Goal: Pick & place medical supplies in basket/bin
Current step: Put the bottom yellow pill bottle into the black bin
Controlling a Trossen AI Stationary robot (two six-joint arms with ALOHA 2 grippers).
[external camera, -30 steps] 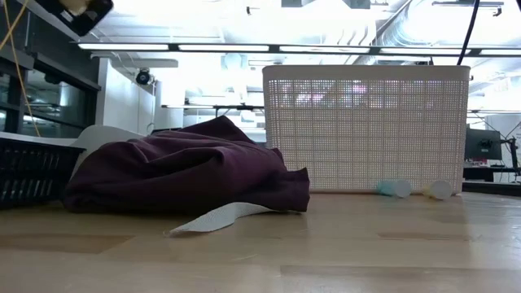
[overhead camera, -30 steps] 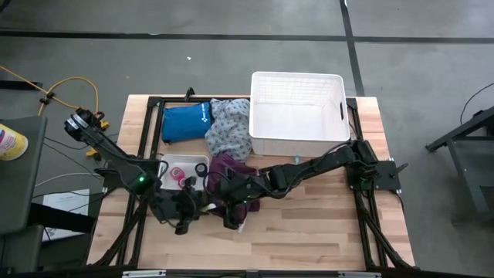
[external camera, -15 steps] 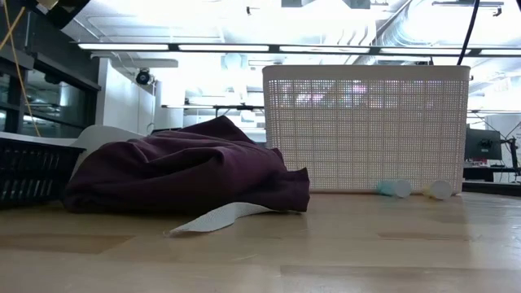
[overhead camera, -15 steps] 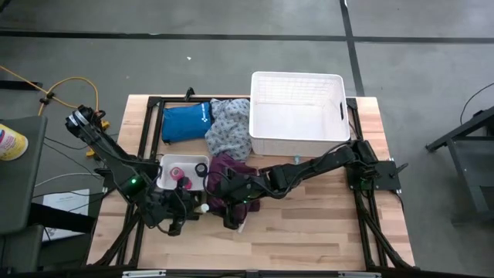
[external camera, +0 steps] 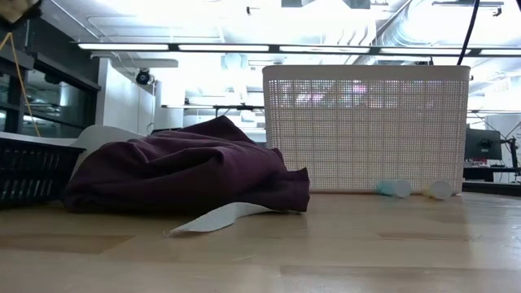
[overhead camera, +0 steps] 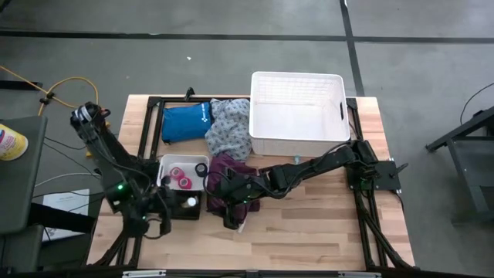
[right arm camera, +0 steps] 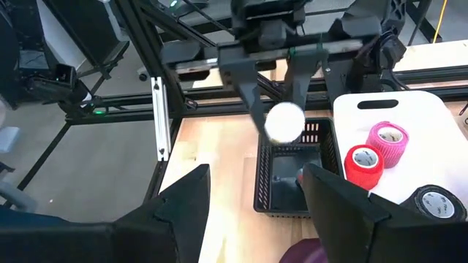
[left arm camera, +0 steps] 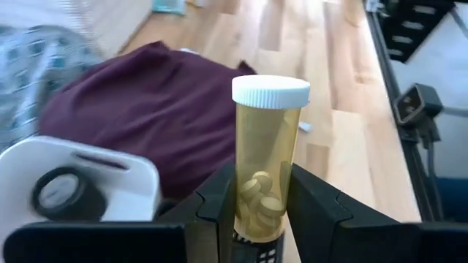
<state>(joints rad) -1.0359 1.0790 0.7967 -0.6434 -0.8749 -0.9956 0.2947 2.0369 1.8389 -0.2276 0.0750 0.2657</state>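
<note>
The left claw (left arm camera: 259, 212) gripped an amber vial (left arm camera: 267, 157) upright, white cap up, fingers clamped on its lower half. It hung at the bench's left front, near the black crate (right arm camera: 292, 179), with the white basket (overhead camera: 297, 116) well off to the right. The right claw (right arm camera: 252, 212) was open and empty over the maroon cloth (overhead camera: 228, 174), facing the left arm.
</note>
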